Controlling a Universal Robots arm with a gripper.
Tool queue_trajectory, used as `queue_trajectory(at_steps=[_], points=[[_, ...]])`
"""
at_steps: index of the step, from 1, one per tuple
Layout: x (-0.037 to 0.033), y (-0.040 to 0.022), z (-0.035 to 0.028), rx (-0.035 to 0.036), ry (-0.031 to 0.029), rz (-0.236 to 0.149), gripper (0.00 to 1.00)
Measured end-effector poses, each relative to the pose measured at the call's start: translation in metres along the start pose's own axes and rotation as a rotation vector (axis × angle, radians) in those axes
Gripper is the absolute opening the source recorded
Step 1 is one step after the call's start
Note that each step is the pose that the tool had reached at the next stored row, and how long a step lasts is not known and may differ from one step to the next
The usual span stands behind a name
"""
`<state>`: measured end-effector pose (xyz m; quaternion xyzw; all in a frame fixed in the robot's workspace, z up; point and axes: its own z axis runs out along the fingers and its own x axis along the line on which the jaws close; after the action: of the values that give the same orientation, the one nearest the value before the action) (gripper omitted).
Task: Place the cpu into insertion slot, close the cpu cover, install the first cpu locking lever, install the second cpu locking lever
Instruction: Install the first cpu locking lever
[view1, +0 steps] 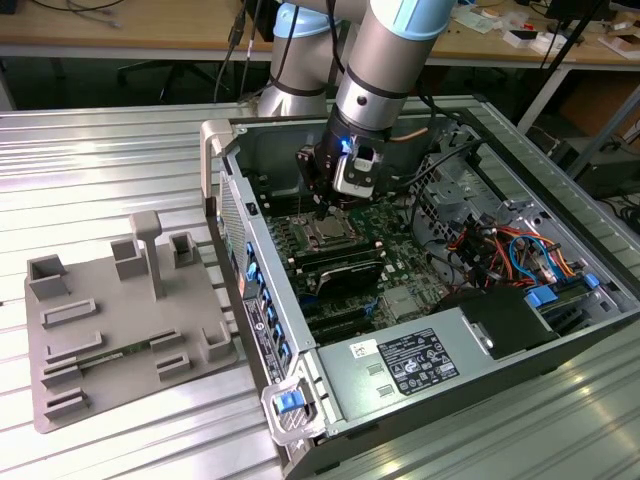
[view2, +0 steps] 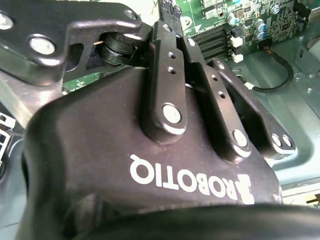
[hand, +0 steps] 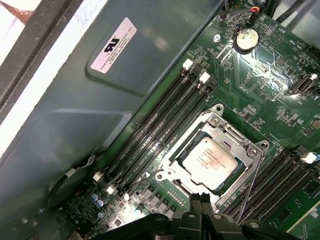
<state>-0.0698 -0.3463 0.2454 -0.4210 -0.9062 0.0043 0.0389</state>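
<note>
cpu (hand: 207, 159) sat flat in the insertion slot (hand: 190, 142), just ahead of the pincer (hand: 200, 198) tips, with the cpu cover (hand: 227, 131) lowered over its edges. pincer jaws were drawn together, with nothing seen between them. a thin wire locking lever (hand: 251, 182) stood just beside the tips, apparently not latched. judgement: lever work was in hand. it called for a steady push along the lever's arc, tips kept off the green board (hand: 270, 95) and memory slots (hand: 160, 127), cover lying flat.
</note>
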Motion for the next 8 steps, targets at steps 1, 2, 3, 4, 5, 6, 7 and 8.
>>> queue_trajectory(at_steps=[1, 2, 3, 4, 5, 6, 7, 8], points=[[0.0000, 0.0000, 0.0000, 0.0001, -0.0001, -0.002, 0.11], [0.0000, 0.0000, 0.0000, 0.0005, -0.0003, -0.008, 0.11], [0.0000, 0.0000, 0.0000, 0.0013, -0.0008, -0.019, 0.11], [0.0000, 0.0000, 0.0000, 0.0017, -0.0011, -0.026, 0.11], [0.0000, 0.0000, 0.0000, 0.0020, -0.0012, -0.029, 0.11], [0.0000, 0.0000, 0.0000, 0.0022, -0.0013, -0.031, 0.11], [0.0000, 0.0000, 0.0000, 0.0022, -0.0013, -0.034, 0.11], [0.0000, 0.0000, 0.0000, 0.0022, -0.0013, -0.035, 0.11]])
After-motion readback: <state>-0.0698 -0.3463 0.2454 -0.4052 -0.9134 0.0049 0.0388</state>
